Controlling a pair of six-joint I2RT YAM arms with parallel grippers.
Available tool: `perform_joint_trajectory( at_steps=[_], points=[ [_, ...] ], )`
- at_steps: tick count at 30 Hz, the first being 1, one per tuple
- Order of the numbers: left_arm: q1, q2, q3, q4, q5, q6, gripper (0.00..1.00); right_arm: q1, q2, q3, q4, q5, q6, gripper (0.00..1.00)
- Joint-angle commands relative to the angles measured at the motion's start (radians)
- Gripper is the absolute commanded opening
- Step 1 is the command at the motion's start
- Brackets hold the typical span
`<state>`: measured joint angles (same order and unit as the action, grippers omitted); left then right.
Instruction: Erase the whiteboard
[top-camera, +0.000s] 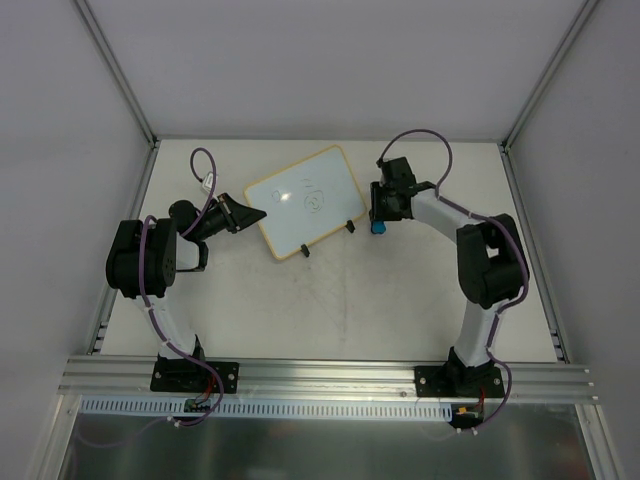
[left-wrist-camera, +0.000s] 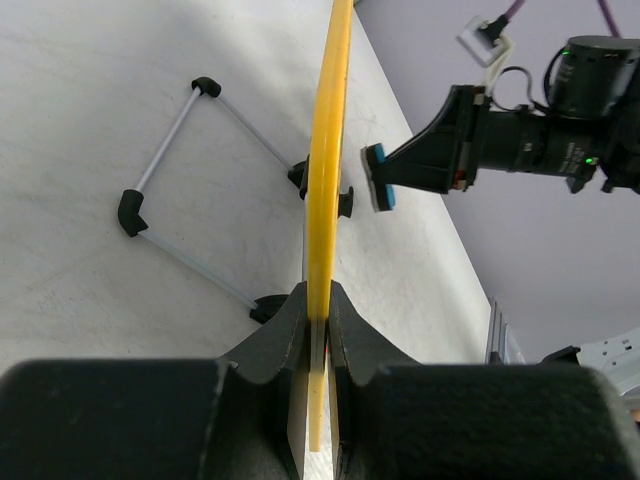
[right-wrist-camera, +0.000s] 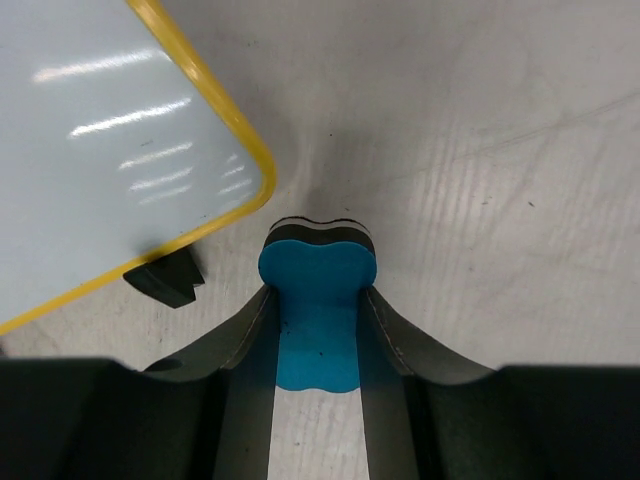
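Rail (top-camera: 330, 375) with both arm bases bolted on runs along the near edge, and the white table (top-camera: 400, 300) spreads out behind it. The whiteboard (top-camera: 303, 200) sits toward the far middle, a bit left of centre, turned at an angle and standing up off the table. The left gripper (left-wrist-camera: 318, 300) is clamped right on the board's yellow left edge, pinching it from both sides. The right gripper (right-wrist-camera: 318, 290) is squeezed onto a blue eraser (right-wrist-camera: 318, 270), just off the board's near right corner and not touching it. A thin wire stand (left-wrist-camera: 165, 150) spreads over the table on the side away from the eraser. Small black clip feet (top-camera: 349, 225) hold the near edge, and there are a few faint pen marks (top-camera: 315, 198) mid-board.
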<state>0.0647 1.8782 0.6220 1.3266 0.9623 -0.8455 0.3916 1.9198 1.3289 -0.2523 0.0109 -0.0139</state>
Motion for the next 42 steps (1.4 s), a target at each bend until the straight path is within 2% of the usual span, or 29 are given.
perform_joint_trajectory(
  at_steps=[1, 7, 14, 22, 42],
  points=[
    [-0.006, -0.033, -0.013, 0.355, 0.027, 0.020, 0.00, 0.009, -0.160, 0.041, -0.050, 0.058, -0.026, 0.00],
    [-0.008, -0.034, -0.013, 0.355, 0.027, 0.019, 0.00, 0.049, -0.203, 0.088, -0.058, 0.001, -0.047, 0.00],
    [-0.008, -0.036, -0.015, 0.355, 0.029, 0.020, 0.00, 0.076, -0.082, 0.211, -0.088, -0.074, -0.077, 0.00],
    [-0.008, -0.036, -0.013, 0.355, 0.029, 0.019, 0.00, 0.075, 0.042, 0.289, -0.077, -0.088, -0.126, 0.00],
    [-0.008, -0.036, -0.015, 0.355, 0.027, 0.019, 0.00, 0.040, 0.148, 0.274, -0.107, -0.108, -0.143, 0.00]
  ],
)
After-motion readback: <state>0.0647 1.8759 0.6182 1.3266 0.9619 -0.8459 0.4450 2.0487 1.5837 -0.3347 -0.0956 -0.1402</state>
